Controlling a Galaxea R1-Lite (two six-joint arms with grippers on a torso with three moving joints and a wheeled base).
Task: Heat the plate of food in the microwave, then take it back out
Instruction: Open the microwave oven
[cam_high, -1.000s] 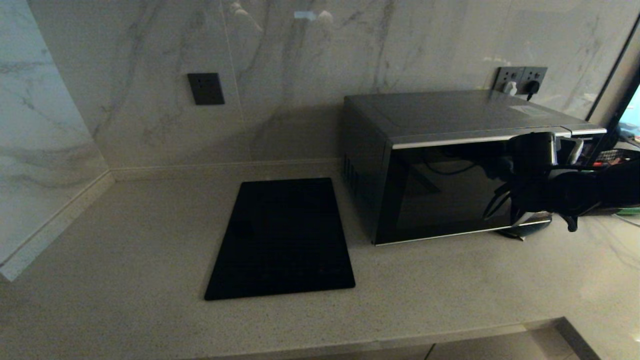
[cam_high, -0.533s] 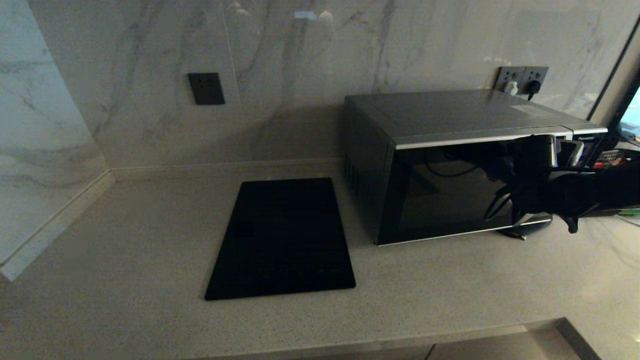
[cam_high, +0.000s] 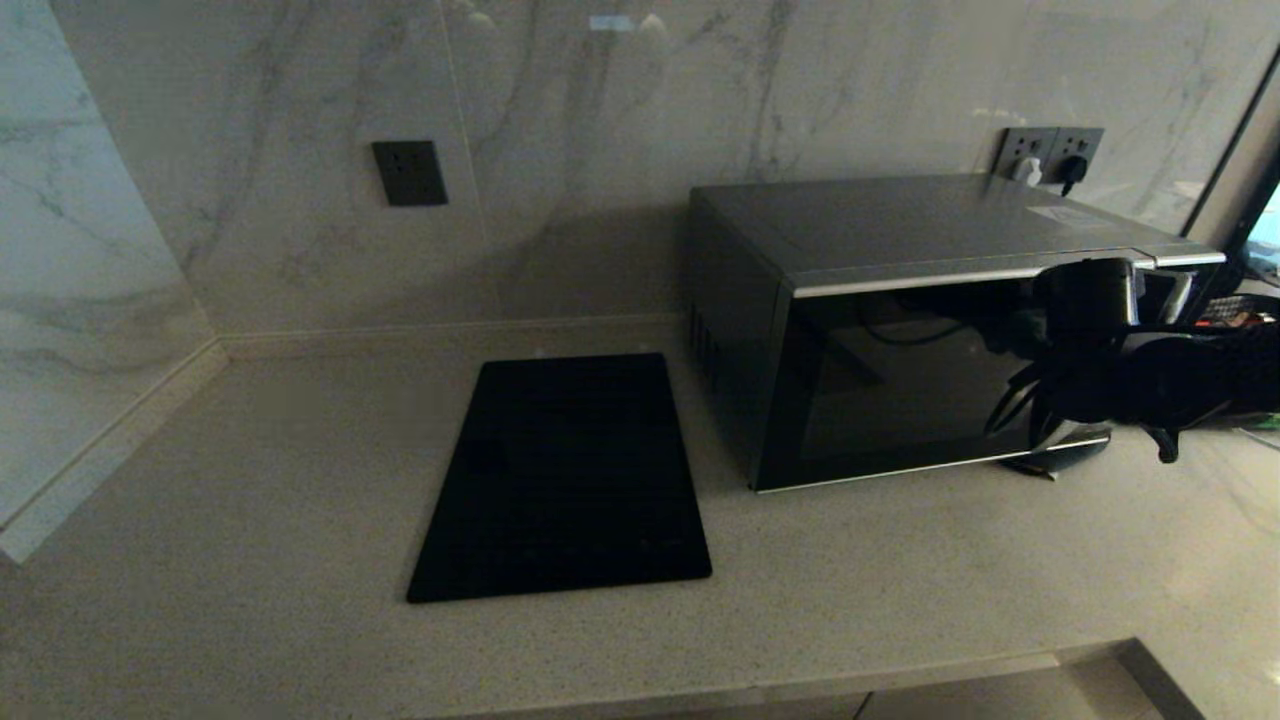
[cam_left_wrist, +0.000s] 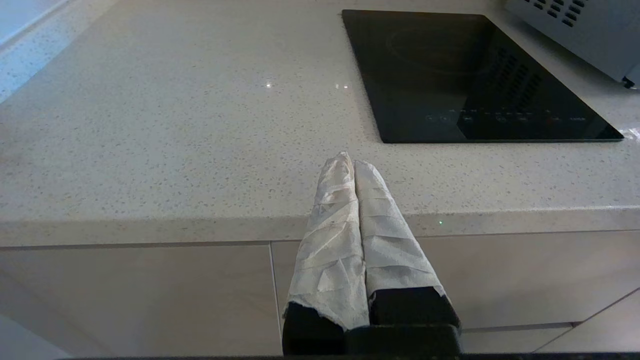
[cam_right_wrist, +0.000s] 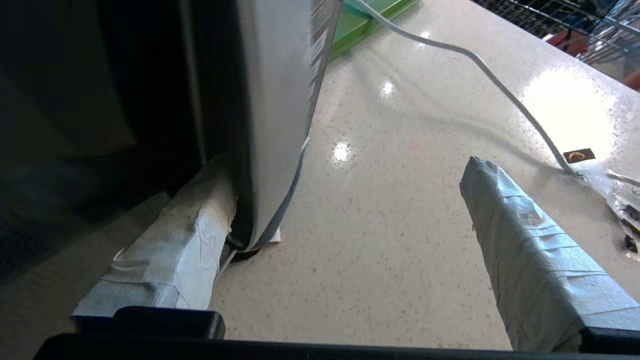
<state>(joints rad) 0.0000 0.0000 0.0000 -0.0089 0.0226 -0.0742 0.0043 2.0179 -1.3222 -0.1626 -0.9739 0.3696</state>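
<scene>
While my right end effector stands wide apart, one finger hooked behind the microwave handle, I list: hook slipping off, door staying shut. Left end effector: pressed together, parked below the surface.

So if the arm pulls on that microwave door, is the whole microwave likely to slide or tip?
Probably neither. The microwave is a wide, low box resting flat on the counter, so tipping seems unlikely. The counter looks smooth and glossy, so a hard pull by the open right end effector might shift it slightly.
</scene>
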